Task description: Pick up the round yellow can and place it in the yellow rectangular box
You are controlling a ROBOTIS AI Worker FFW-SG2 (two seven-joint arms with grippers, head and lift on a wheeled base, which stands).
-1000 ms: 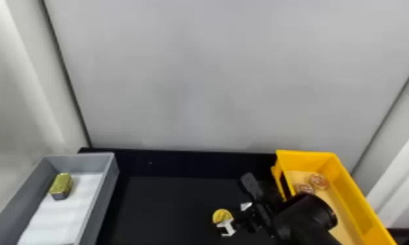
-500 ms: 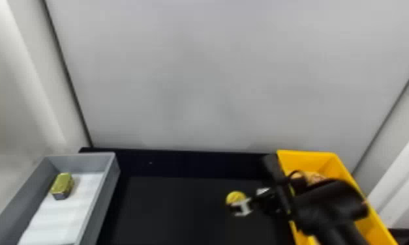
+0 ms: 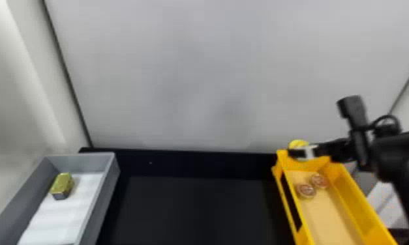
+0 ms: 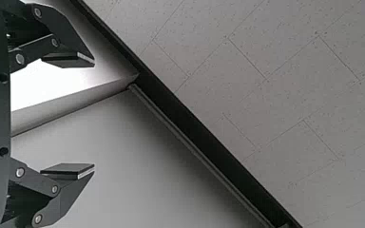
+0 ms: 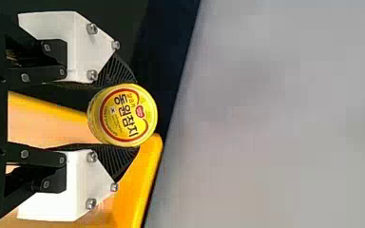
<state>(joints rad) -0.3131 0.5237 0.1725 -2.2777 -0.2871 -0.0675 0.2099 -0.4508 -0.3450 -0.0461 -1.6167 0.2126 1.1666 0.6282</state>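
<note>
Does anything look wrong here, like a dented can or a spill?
Nothing stands out. The yellow can between the right gripper's fingers shows no dent, and no spill shows around the two round containers in the yellow box or the gold-topped tin in the grey box.

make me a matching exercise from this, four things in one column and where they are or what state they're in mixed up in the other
Things
1. round yellow can
2. gold-topped block
3. two small round things
4. left gripper

Places and states
A. on the floor of the yellow rectangular box
B. open, with nothing between its fingers
C. held between the fingers of the right gripper
D. inside the gray tray

Pairs: 1-C, 2-D, 3-A, 4-B
</note>
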